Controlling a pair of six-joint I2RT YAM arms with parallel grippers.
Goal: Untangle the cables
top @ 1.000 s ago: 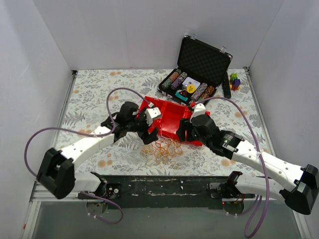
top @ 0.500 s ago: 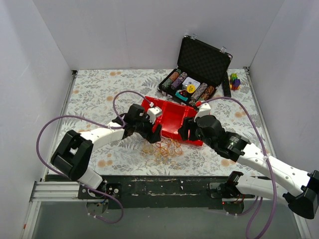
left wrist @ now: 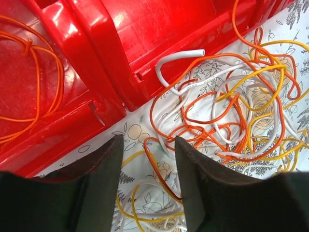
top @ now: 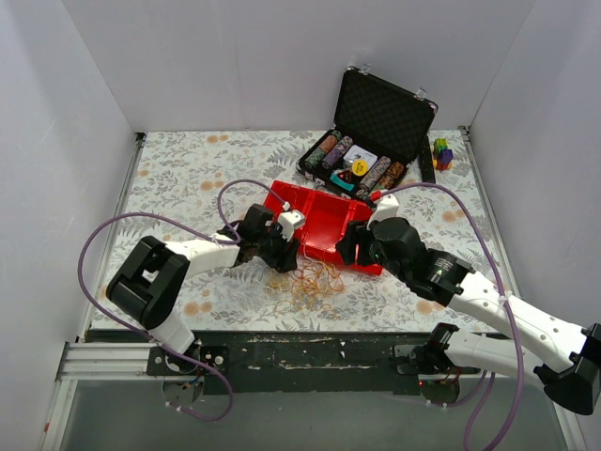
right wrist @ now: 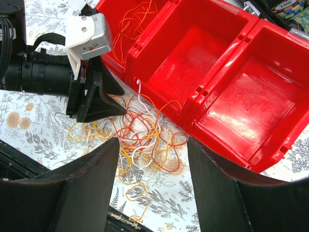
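The cables (top: 308,280) lie in a tangled pile of thin orange, yellow, white and reddish strands on the floral cloth, just in front of the red bin (top: 319,211). My left gripper (top: 283,263) is open and low at the pile's left edge. In the left wrist view (left wrist: 148,188) a reddish-orange strand (left wrist: 161,169) and yellow loops lie between its fingers, ungripped. My right gripper (top: 344,252) is open and empty above the pile's right side. The right wrist view (right wrist: 152,188) shows the cables (right wrist: 140,135) below. A few orange strands (left wrist: 34,87) lie in the bin's left compartment.
An open black case of poker chips (top: 371,141) stands behind the bin, with a black remote (top: 427,162) and coloured blocks (top: 441,152) at its right. The black rail of the table's front edge (top: 310,352) runs just in front of the pile. White walls enclose the table.
My left arm has swung inward and its gripper has dropped to the left edge of the pile. My right gripper stays over the bin's front edge.
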